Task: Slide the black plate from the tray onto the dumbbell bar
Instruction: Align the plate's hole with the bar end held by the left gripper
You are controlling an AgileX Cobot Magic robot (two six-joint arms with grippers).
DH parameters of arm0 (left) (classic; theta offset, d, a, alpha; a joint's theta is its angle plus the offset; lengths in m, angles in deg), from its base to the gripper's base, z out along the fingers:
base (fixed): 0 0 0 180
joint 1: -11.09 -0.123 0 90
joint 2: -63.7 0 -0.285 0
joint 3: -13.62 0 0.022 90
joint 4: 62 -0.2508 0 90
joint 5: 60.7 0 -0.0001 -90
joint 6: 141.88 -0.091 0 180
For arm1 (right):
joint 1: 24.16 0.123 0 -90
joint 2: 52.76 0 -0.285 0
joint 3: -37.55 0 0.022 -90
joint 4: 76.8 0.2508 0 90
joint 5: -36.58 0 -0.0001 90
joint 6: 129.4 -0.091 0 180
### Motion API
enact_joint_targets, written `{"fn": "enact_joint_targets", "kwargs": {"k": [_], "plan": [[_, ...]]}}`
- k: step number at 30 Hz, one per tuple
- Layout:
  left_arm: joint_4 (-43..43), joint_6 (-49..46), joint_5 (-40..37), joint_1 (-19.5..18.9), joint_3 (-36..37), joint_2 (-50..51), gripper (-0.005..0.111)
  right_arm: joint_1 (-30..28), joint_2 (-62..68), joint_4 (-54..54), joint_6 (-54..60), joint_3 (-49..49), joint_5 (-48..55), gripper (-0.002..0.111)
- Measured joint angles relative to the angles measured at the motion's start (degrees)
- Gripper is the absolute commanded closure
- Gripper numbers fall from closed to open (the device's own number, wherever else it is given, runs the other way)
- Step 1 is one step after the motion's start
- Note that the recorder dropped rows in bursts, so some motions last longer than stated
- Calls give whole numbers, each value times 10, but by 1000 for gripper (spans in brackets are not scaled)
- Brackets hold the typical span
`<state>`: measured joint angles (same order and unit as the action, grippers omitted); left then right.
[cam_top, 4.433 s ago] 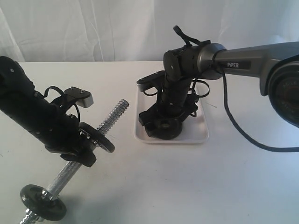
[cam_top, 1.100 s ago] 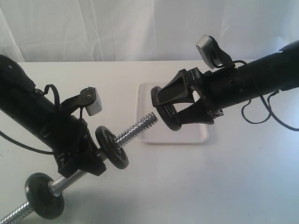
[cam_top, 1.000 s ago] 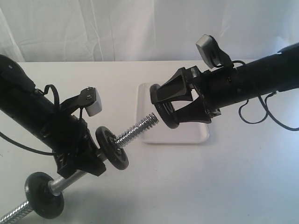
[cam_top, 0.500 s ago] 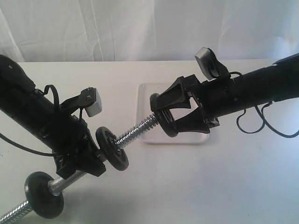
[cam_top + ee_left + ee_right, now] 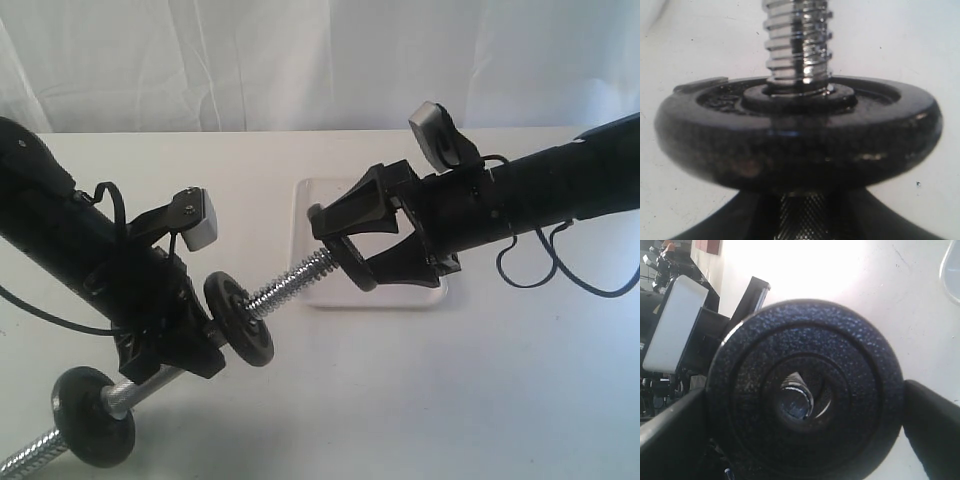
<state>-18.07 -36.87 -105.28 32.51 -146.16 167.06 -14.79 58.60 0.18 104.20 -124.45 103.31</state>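
Observation:
My right gripper (image 5: 336, 248) is shut on the black plate (image 5: 347, 265), held edge-on above the white tray (image 5: 310, 195). The dumbbell bar (image 5: 290, 280) slants up to the right, and its threaded tip sits inside the plate's centre hole. In the right wrist view the plate (image 5: 805, 390) fills the frame between both fingers (image 5: 935, 430), with the bar's end (image 5: 796, 399) showing through the hole. My left gripper (image 5: 170, 345) is shut on the bar's knurled middle (image 5: 805, 215). A second black disc (image 5: 797, 140) sits on the thread (image 5: 797, 45) just beyond it.
A third black disc (image 5: 95, 430) sits on the bar's lower end near the table's front left. A white curtain hangs behind the white table (image 5: 450, 400). The left arm's camera housing (image 5: 198, 218) juts out above the bar.
My right gripper has carried the plate left and slightly down. The bar's threaded tip, short of the plate a second ago, now passes into its hole. The left arm has not moved.

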Motion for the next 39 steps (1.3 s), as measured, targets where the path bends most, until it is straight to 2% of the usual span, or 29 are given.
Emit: {"fn": "enact_joint_targets", "kwargs": {"k": [27, 39], "plan": [[-1, -2, 7, 0, 2, 0, 107, 4, -34, -27, -15, 0, 8, 108], [-23, -1, 6, -1, 6, 0, 107, 34, -34, -26, -15, 16, -13, 108]]}}
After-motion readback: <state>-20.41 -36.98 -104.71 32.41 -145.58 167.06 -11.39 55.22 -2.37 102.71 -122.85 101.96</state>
